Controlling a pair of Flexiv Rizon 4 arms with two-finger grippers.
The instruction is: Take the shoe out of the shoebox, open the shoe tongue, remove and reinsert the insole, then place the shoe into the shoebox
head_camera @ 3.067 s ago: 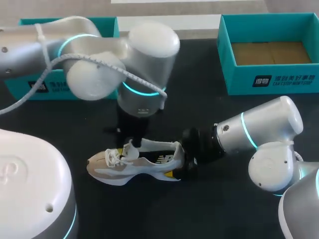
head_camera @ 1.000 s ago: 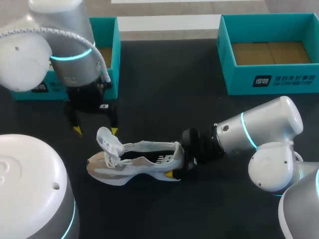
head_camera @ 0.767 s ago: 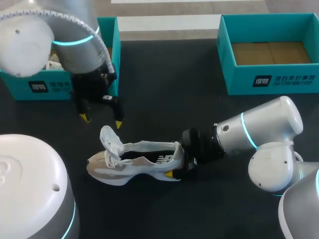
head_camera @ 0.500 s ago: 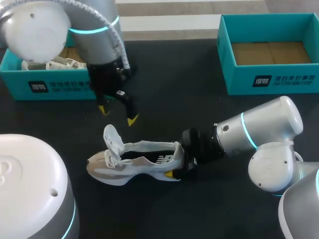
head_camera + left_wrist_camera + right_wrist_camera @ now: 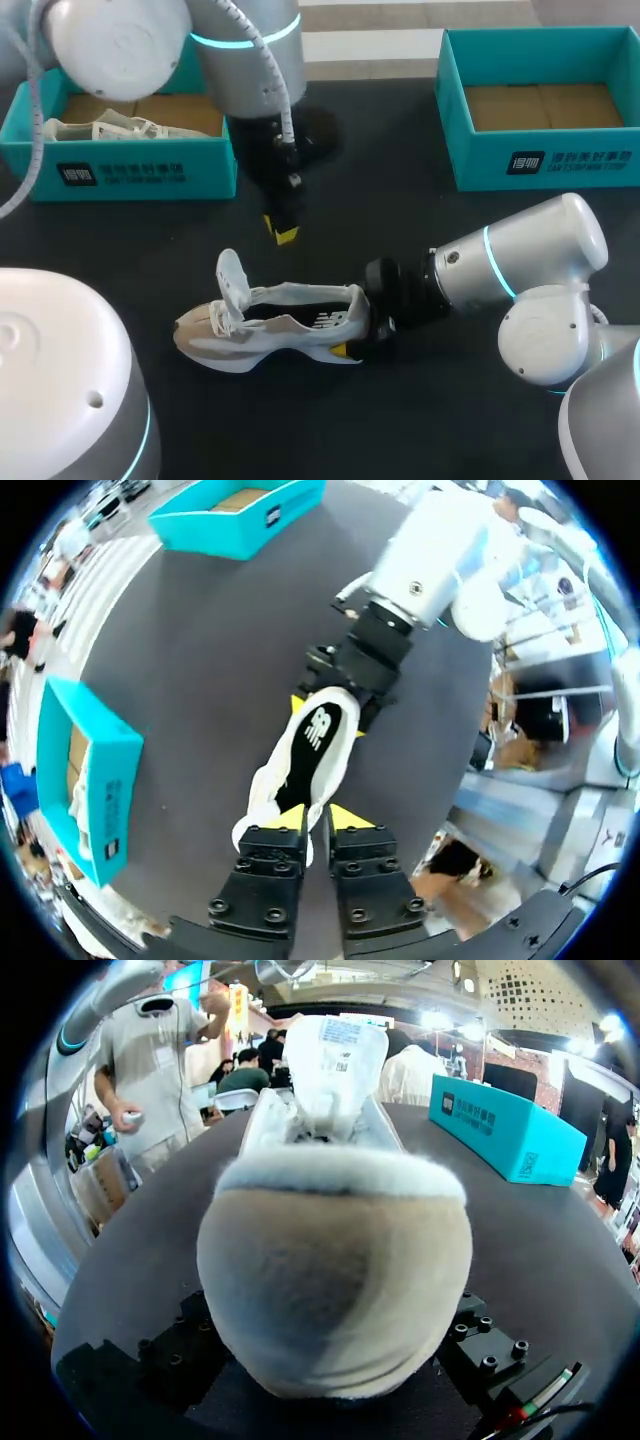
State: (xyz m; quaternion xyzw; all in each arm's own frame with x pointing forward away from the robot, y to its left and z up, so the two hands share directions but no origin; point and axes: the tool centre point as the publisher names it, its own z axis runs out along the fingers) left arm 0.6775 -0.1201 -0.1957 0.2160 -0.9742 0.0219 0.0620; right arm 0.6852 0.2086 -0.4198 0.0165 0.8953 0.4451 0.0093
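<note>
Shoe (image 5: 265, 330) heel sits clamped in my right gripper (image 5: 352, 335). Narrowed, my left gripper (image 5: 284, 233) should pinch the insole (image 5: 318, 742) by its rear edge.

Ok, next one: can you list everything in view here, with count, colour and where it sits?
shoe: one, white and beige, mid-table, tongue raised
second shoe: one, white, inside the left shoebox
shoeboxes: two, teal; left shoebox at the far left, right shoebox at the far right with nothing in it
table: one, black, under everything
left hand: one, yellow tips together, holding nothing, above the table just beyond the shoe
right hand: one, shut on the shoe's heel
</note>
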